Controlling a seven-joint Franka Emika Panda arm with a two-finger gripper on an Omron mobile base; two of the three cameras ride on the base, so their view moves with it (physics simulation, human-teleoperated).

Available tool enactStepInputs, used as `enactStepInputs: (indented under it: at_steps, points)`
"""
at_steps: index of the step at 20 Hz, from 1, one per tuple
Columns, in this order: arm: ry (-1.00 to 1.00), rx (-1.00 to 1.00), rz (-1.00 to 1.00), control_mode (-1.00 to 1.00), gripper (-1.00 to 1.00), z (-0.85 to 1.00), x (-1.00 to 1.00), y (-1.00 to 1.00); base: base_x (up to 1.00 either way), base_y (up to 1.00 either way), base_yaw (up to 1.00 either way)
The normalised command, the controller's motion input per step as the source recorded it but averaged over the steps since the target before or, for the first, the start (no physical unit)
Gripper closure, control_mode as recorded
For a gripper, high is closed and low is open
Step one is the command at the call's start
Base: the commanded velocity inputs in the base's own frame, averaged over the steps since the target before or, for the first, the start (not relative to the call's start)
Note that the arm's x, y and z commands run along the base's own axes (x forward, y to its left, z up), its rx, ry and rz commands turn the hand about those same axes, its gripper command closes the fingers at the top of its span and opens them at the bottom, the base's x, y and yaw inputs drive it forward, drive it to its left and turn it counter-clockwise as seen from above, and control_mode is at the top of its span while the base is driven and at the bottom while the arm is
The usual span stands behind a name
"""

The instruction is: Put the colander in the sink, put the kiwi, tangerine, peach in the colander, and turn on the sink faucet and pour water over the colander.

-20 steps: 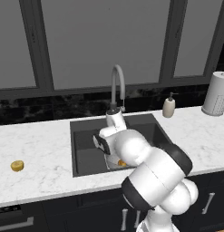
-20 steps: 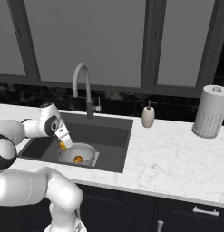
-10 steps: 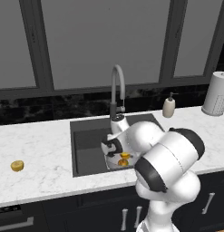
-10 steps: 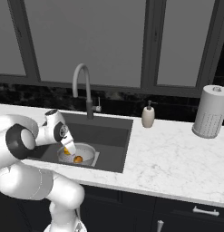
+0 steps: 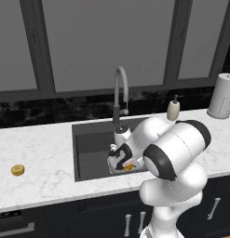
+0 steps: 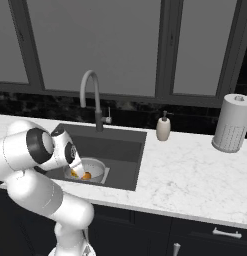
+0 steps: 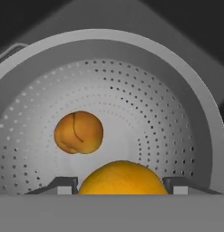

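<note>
The arm bends forward from the base and reaches down into the sink (image 5: pixel 91 151), its wrist low over the colander (image 6: pixel 95 169). The claw (image 7: pixel 119 182) points into the bowl from just above, and its two dark fingertips (image 7: pixel 63 185) stand either side of a bright orange round fruit, the tangerine (image 7: pixel 120 177), which fills the gap between them. The tips sit close against the fruit's sides, so the claw looks clamped on it, though the contact itself lies at the picture's edge.

The colander is a pale silvery bowl with rings of small holes, standing upright on the lighter square in the sink floor, toward the front of the basin. Inside it, on the perforated floor beside the held tangerine and apart from it, lies the peach (image 7: pixel 79 132): orange-yellow, rounded, with a dark crease down one side. In the right base view two orange spots show in the bowl under the wrist.

The kiwi (image 5: pixel 17 170) lies on the white marble desk (image 5: pixel 37 153), well apart to the left of the sink. The faucet (image 6: pixel 92 97) rises behind the basin, its spout arching over it. A soap dispenser (image 6: pixel 163 129) and a white perforated cylinder (image 6: pixel 231 123) stand on the desk to the right.
</note>
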Motion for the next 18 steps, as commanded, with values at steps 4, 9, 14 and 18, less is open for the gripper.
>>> enactStepInputs:
  at_steps: [4,9,14,18]
  points:
    - [-0.07,0.00,0.00,-1.00,-1.00,0.00,0.00,0.00,0.00,0.00,0.00]
    - [-0.07,0.00,0.00,-1.00,-1.00,0.05,0.02,0.00,0.00,0.00,0.00]
    - [-0.07,0.00,0.00,-1.00,-1.00,0.66,0.12,0.00,0.00,0.00,0.00]
    - [-0.03,0.00,0.01,-1.00,-1.00,1.00,0.03,0.16,0.00,0.00,0.00]
